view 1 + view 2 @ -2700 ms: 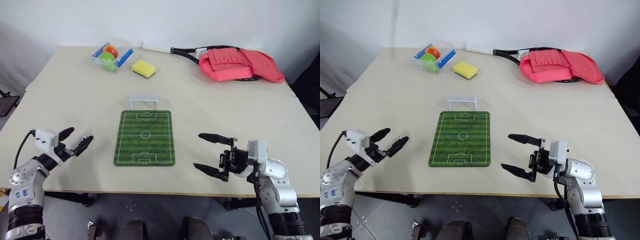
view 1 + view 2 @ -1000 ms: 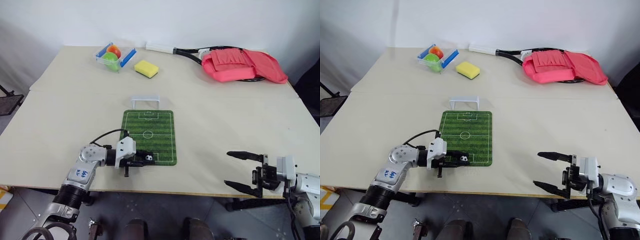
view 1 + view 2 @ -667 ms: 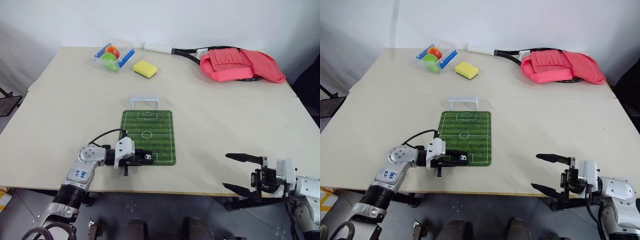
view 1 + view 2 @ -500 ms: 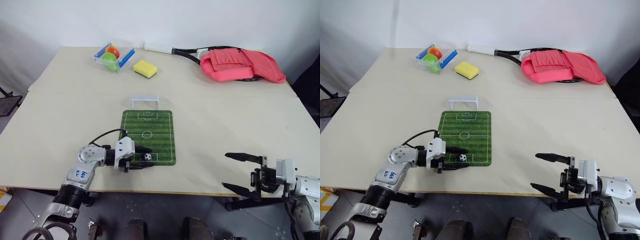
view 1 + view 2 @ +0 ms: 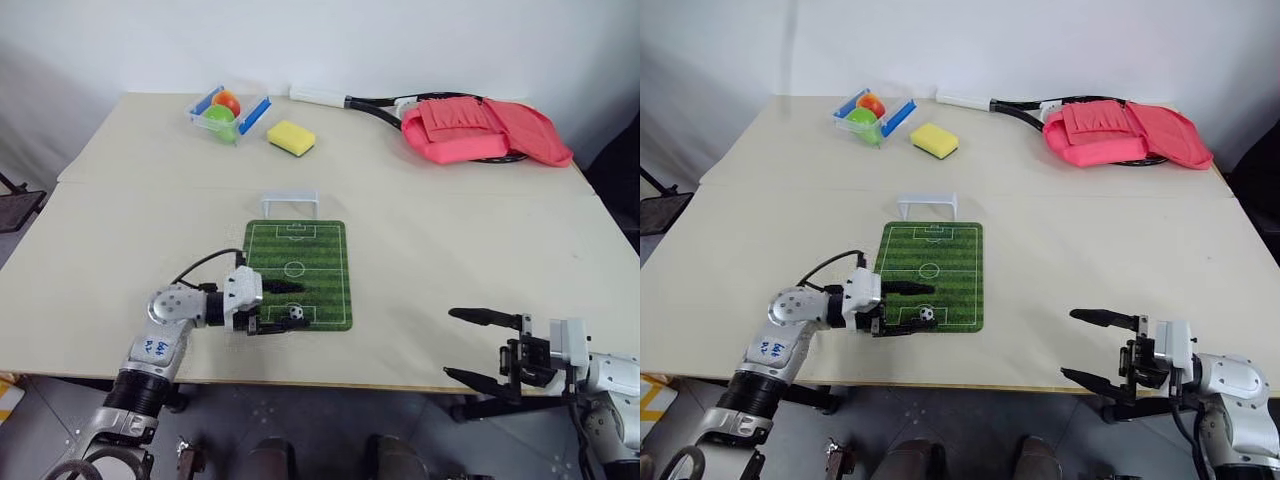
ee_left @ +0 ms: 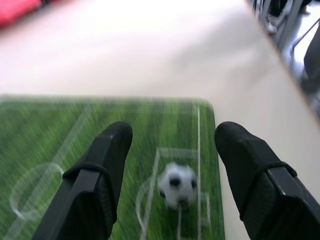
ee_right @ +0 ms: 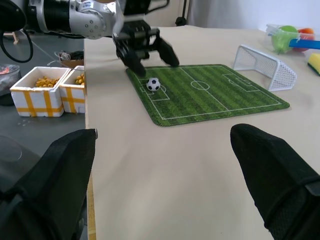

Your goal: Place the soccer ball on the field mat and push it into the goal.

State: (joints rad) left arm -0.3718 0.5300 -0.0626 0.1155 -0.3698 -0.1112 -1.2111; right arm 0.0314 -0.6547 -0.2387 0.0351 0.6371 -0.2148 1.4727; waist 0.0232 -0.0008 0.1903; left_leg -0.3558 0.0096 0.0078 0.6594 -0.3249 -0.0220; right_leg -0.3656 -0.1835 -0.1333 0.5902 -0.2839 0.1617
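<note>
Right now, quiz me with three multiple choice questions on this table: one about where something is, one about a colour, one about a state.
1. Where is the soccer ball?
A. inside the goal
B. on the field mat, at its near end
C. in the clear tray

2. What colour is the sponge?
A. yellow
B. blue
C. white

3. How is the left claw?
A. shut on the ball
B. shut on nothing
C. open, ball free

Answers: 1 B, the ball sits on the field mat, far from the goal. 2 A, plainly yellow. 3 C, its fingers stand apart with the ball lying between them, untouched.
</note>
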